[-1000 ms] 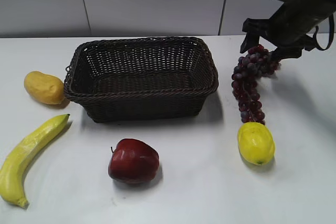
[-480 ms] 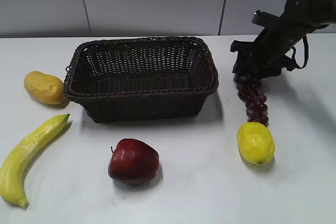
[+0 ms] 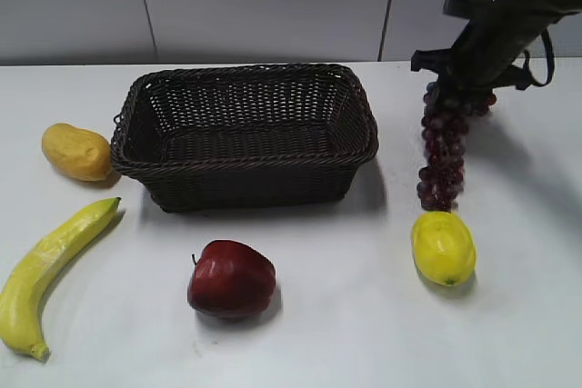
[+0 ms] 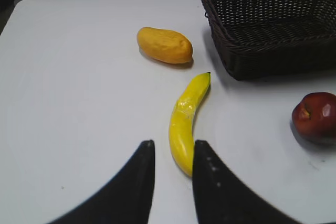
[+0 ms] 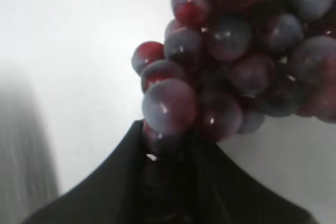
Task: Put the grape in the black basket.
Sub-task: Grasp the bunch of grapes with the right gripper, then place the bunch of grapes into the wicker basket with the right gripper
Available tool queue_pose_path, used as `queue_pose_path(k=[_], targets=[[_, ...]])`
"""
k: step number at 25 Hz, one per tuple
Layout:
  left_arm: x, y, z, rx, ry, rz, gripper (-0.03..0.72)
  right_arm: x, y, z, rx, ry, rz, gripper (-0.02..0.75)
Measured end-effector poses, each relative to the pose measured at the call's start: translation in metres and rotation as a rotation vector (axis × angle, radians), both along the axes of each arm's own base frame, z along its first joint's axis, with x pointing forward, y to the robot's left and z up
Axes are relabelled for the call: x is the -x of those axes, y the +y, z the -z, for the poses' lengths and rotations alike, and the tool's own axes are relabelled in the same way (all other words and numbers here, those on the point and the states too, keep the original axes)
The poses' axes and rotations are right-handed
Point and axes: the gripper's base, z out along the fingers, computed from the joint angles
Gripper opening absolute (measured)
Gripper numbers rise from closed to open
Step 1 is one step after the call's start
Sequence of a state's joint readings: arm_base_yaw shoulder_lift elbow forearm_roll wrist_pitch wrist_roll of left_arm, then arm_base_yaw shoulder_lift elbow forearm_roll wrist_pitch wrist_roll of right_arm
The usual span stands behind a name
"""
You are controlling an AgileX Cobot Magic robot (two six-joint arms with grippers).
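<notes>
One end of the grape (image 3: 443, 147) is pinched in the right end effector (image 3: 455, 88), and the bunch is only just being lifted, its lower end still at the bench (image 3: 364, 315), right of the black basket (image 3: 244, 134). Idle, the left end effector (image 4: 170, 182) sits narrowly parted and empty.

Even, fairly bright light falls from above, leaving soft shadows close under each object on the white surface (image 3: 327, 315). The black basket (image 3: 244, 134) stays dark, its weave readable. In the right wrist view the grape (image 5: 236, 61) fills the upper right of the picture, soft and out of focus, with small highlights on the berries; a grey blurred shadow sits at left. The left wrist view is sharp.
</notes>
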State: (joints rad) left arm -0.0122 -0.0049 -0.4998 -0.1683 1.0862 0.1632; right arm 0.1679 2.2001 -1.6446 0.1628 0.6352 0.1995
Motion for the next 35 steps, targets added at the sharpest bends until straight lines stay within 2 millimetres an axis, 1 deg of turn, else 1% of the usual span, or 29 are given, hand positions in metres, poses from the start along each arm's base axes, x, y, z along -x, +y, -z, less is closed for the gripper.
queue_pose_path(k=[3,7,12,15,18,20,23,26,28,31,33,35], targets=[[0.000,0.000,0.000,0.000,0.000,0.000,0.235,0.003,-0.002,-0.034,0.024,-0.057,-0.024,0.162],[0.000,0.000,0.000,-0.001,0.000,0.001,0.235,0.018,-0.004,-0.085,0.044,-0.135,-0.080,0.155],[0.000,0.000,0.000,-0.001,0.000,0.001,0.235,0.045,-0.008,-0.153,0.048,-0.251,-0.128,0.153],[0.000,0.000,0.000,0.000,0.000,0.000,0.235,0.064,-0.006,-0.190,-0.002,-0.335,-0.163,0.152],[0.000,0.000,0.000,0.000,0.000,0.000,0.235,0.082,0.000,-0.219,-0.082,-0.410,-0.223,0.152],[0.000,0.000,0.000,0.000,0.000,0.000,0.235,0.090,0.005,-0.231,-0.143,-0.446,-0.265,0.152],[0.000,0.000,0.000,0.001,0.000,0.000,0.235,0.097,0.020,-0.240,-0.207,-0.486,-0.342,0.152],[0.000,0.000,0.000,-0.001,0.000,0.000,0.235,0.104,0.042,-0.242,-0.221,-0.513,-0.436,0.152],[0.000,0.000,0.000,0.000,0.000,0.000,0.235,0.107,0.062,-0.241,-0.216,-0.548,-0.502,0.152],[0.000,0.000,0.000,-0.001,0.000,0.000,0.235,0.105,0.093,-0.231,-0.205,-0.587,-0.572,0.151],[0.000,0.000,0.000,0.000,0.000,0.000,0.235,0.102,0.112,-0.219,-0.187,-0.603,-0.616,0.151],[0.000,0.000,0.000,0.000,0.000,0.000,0.235,0.098,0.132,-0.201,-0.160,-0.609,-0.671,0.151]])
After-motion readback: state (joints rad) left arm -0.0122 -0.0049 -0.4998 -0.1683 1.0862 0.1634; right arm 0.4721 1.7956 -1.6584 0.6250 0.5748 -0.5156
